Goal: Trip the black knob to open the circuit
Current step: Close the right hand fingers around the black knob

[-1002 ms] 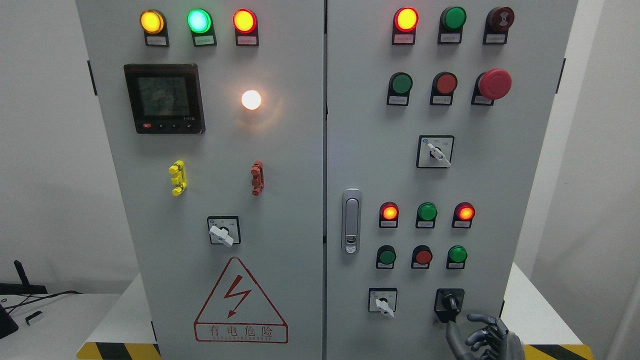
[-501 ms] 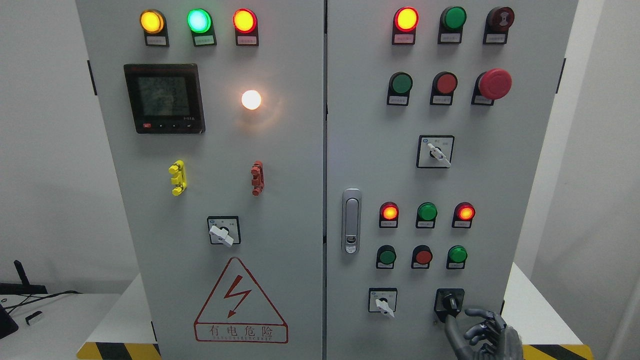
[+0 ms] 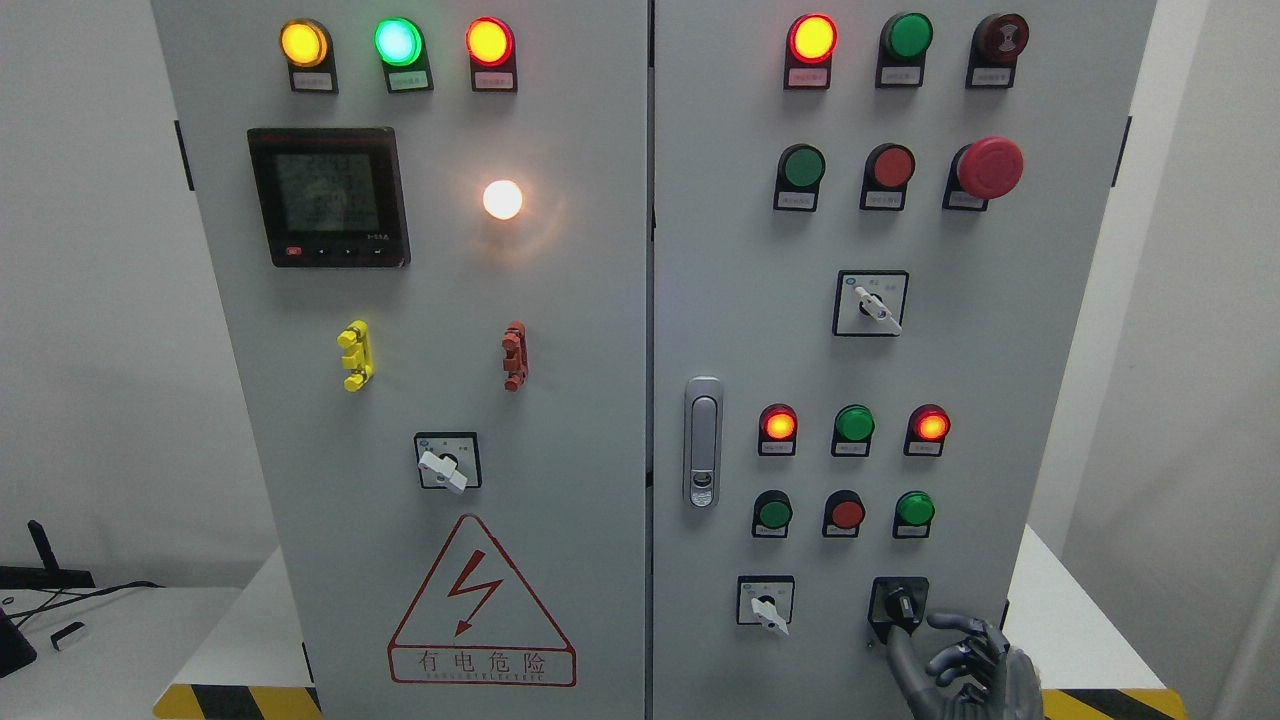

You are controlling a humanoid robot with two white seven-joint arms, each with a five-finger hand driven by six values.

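A tall grey metal electrical cabinet (image 3: 560, 400) with two doors is filling the head view, and the small black rotary knob (image 3: 899, 606) on its square black plate is sitting near the bottom right corner of the right door, below a green round push button (image 3: 914, 509) and to the right of a white-handled selector switch (image 3: 767, 606) on a white plate. The robot's dark grey right hand (image 3: 962, 668) is coming in from the lower right edge and hovering just beside the knob, below and to its right; its fingers (image 3: 955, 622) are loosely curled and spread apart, gripping nothing, with the thumb reaching up toward the lower edge of the knob's plate, though whether it is touching cannot be told. The knob's pointer is leaning up and to the left. Above it, two red indicator lamps (image 3: 778, 425) are glowing on either side of an unlit green lamp (image 3: 854, 423), and a silver door latch handle (image 3: 703, 442) is sitting at the left edge of the right door. On the left door, a red-bordered triangular lightning warning sign (image 3: 480, 605) is showing beneath another white selector switch (image 3: 446, 462), and a dark digital meter display (image 3: 328, 196) is glowing faintly higher up.
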